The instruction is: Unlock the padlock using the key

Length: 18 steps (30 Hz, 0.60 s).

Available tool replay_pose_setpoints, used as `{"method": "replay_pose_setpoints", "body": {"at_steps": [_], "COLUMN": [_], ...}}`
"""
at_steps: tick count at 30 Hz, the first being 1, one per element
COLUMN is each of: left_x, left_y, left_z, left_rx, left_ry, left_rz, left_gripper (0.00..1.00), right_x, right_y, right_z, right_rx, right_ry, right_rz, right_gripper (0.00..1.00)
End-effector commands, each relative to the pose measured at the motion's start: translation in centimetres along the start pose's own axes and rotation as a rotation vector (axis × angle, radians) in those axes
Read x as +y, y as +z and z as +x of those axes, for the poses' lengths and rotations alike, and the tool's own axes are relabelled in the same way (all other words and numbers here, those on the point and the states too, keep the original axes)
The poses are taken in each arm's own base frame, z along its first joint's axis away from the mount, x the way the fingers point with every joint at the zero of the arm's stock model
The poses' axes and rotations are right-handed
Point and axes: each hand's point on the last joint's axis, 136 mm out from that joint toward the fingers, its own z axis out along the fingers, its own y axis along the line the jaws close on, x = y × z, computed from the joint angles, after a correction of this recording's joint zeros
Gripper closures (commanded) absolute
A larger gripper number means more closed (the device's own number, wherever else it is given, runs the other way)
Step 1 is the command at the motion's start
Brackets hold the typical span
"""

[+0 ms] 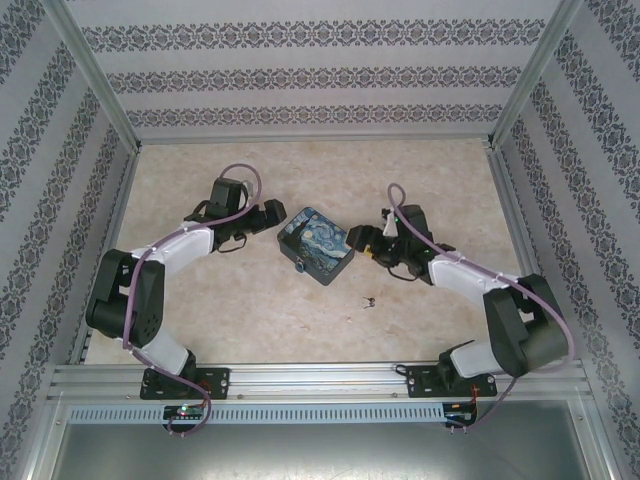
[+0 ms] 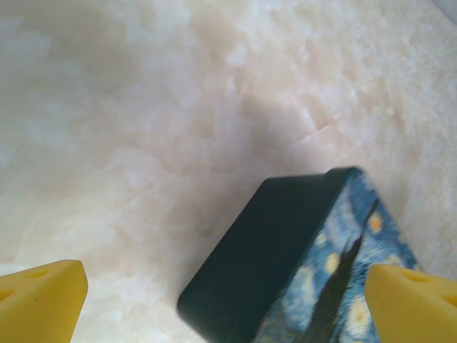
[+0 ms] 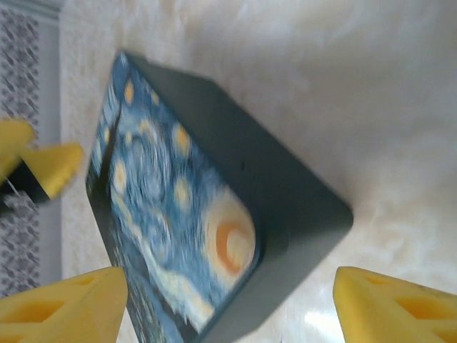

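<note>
Over the table, top cam: padlock (image 1: 300, 267) = I think the tiny silvery bit on the near-left side of the tin (image 1: 318, 240), axis too small to call | key (image 1: 370, 298) maybe the dark speck nearby | nothing unlocked yet | left wrist: left gripper (image 2: 227, 286) spread wide | right wrist: right gripper (image 3: 230, 286) fingers apart astride tin, gripping nothing

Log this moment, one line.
left gripper open, left of painted tin | right gripper open, right of it | painted tin on table
</note>
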Motion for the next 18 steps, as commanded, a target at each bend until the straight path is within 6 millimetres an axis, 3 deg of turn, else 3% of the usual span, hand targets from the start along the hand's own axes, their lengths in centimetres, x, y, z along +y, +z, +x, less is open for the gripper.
{"method": "replay_pose_setpoints", "body": {"at_steps": [1,8,13,15,18], "left_x": [-1.9,-4.8,-6.1,-6.4,-6.5], "left_y": [-0.2,2.2,3.6,3.8,3.7], "left_z": [-2.2,-2.7,-1.1,-0.1,1.4], "left_rx": [-0.012,0.049,0.109,0.125,0.143], "left_ry": [0.066,0.100,0.125,0.130,0.132], "left_rz": [0.036,0.130,0.156,0.164,0.172], "left_gripper": [0.00,0.00,0.00,0.00,0.00], "right_x": [-0.6,0.3,1.4,1.9,2.4], "right_y": [-0.4,0.9,2.1,2.5,3.0], "right_z": [1.2,2.6,1.5,0.9,-0.2], "right_rx": [-0.044,-0.020,-0.019,-0.022,-0.023], "right_ry": [-0.008,-0.005,0.002,-0.003,-0.002], "right_rz": [0.081,0.085,0.072,0.065,0.056], "right_gripper": [0.26,0.33,0.44,0.52,0.56]}}
